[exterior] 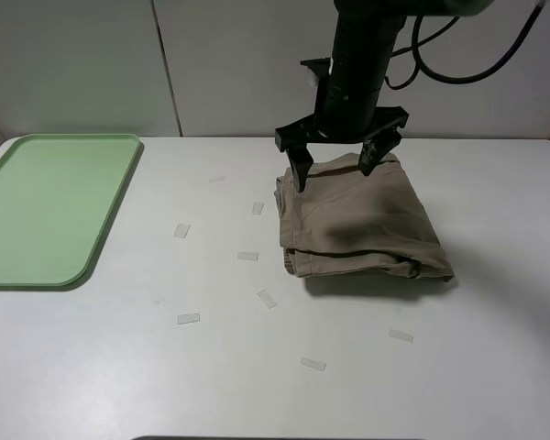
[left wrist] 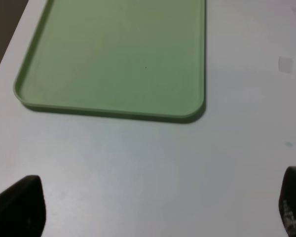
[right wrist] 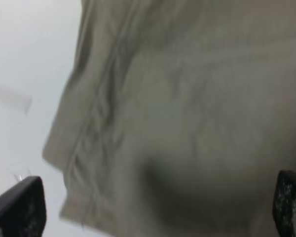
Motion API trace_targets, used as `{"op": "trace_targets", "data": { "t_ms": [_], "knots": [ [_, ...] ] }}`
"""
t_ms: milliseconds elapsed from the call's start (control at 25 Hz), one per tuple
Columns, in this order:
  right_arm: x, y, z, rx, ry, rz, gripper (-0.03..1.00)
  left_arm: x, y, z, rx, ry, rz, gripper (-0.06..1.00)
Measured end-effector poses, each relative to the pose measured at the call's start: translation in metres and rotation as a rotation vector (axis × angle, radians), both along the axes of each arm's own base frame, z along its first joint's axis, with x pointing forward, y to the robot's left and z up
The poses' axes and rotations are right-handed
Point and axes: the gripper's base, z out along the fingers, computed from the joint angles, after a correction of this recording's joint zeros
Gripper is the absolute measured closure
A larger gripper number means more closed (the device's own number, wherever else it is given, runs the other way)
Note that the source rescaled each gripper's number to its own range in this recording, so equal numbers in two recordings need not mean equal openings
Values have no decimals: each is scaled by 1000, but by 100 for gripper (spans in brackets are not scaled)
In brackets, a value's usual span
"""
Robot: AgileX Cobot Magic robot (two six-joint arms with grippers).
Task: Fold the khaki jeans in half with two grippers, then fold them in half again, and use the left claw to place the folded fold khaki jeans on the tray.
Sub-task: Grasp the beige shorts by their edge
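Folding looks done: khaki cotton jeans (exterior: 357, 225) lie under the spread black right claw (exterior: 335, 163); the pale green plastic tray (exterior: 37, 211), at nine o'clock, awaits them.

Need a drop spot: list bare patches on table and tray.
The tray is entirely bare. Bare table lies right of the khaki jeans. Crowded: tape strips between tray and jeans; right jaws over the jeans' far edge.

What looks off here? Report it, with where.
The folded khaki jeans lie slightly askew, lower layers poking out at the near right corner. Small pale scraps dot the table. Nothing else stands out.
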Motion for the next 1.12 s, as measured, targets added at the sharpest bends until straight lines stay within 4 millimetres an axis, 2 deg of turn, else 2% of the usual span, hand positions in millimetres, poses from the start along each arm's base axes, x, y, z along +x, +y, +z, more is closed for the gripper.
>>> {"op": "trace_targets", "data": {
  "t_ms": [160,440,480,640,680,760,1120],
  "knots": [
    [-13,-8,24,9,-30,56,-3,0,0,0,0,0,0,2],
    [-69,-41,53,3,-38,119,-3,0,0,0,0,0,0,2],
    [-69,-41,53,3,-38,119,-3,0,0,0,0,0,0,2],
    [-110,-66,61,-1,-34,133,-3,0,0,0,0,0,0,2],
    [-131,-78,62,-3,-31,134,-3,0,0,0,0,0,0,2],
    [-152,-91,66,5,-46,134,-3,0,0,0,0,0,0,2],
    [-232,-139,77,70,-174,135,-3,0,0,0,0,0,0,2]
  ]
}}
